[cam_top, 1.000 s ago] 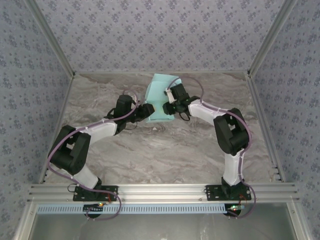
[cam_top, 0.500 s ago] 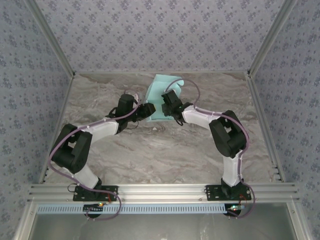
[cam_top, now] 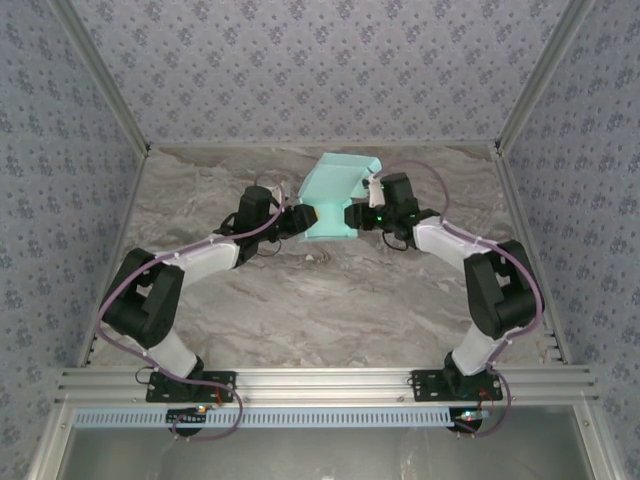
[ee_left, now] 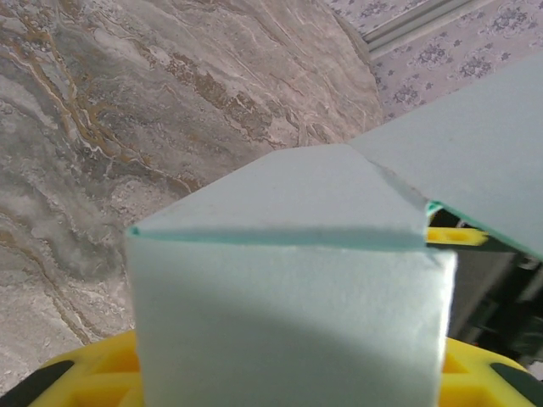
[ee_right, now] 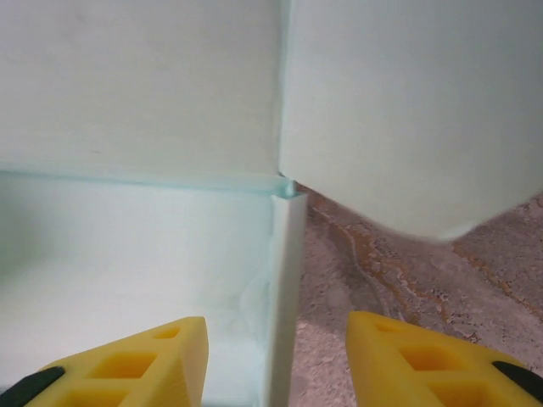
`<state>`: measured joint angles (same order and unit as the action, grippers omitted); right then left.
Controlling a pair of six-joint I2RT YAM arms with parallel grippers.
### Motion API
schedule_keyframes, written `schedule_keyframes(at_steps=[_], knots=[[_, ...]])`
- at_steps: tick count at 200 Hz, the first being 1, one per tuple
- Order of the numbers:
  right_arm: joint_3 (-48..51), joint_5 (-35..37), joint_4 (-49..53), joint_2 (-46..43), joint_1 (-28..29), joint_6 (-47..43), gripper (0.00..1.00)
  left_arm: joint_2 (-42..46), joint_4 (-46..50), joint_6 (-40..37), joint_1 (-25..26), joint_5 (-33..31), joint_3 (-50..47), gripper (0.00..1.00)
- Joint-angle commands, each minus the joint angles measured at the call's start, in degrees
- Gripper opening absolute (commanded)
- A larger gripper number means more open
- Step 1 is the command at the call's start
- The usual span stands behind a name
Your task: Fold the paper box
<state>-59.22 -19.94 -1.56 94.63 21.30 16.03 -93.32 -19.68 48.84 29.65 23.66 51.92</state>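
Paper box (cam_top: 338,200) sat toward the far middle of the marbled table (cam_top: 300,300), between my two arms, and I judged it half formed: a shallow tray with its broad lid flap (cam_top: 345,168) tilted up at the back. My left gripper (cam_top: 296,222) was at its left end. In the left wrist view the card rose straight from between the yellow pads (ee_left: 81,377) with no gap on either side, so I read that as a closed grip on the box, there to anchor it while the other side was worked (thin card slides easily on a smooth top). My right gripper (cam_top: 352,215) was at the right end with its jaws apart. One finger (ee_right: 140,360) hung over the pale inside of the tray and the other (ee_right: 424,356) over bare table, and the low side wall (ee_right: 286,280) stood between them, touched by neither as far as I could see. That straddle looked meant for pinching the wall upright or creasing its corner. A loose flap (ee_right: 407,110) hung above the outer finger. Much was hidden: the box covered most of my left pads, its underside and far edge were out of sight, no tabs could be made out, and from above the fingertips were too small to judge contact.
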Motion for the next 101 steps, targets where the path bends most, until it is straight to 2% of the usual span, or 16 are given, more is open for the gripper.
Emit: schedule_keyframes(at_steps=[1,20,73,101], knots=[[1.6,-9.3,0.4,-3.6,-2.3,-1.4,0.51,2.1,-1.4,-1.7,0.0,1.5,2.3,0.37],[1.9,-9.6,2.7,-4.3,-3.1,-4.1,0.51,2.3,-1.2,-1.6,-0.2,1.7,2.4,0.37],[0.3,-2.3,7.3,0.1,0.2,-8.6,0.48,3.2,-0.9,-1.9,-0.3,1.6,2.1,0.37],[-2.1,1.9,8.7,3.8,2.5,-8.7,0.41,3.4,-0.8,-1.9,-0.5,1.8,2.0,0.37]])
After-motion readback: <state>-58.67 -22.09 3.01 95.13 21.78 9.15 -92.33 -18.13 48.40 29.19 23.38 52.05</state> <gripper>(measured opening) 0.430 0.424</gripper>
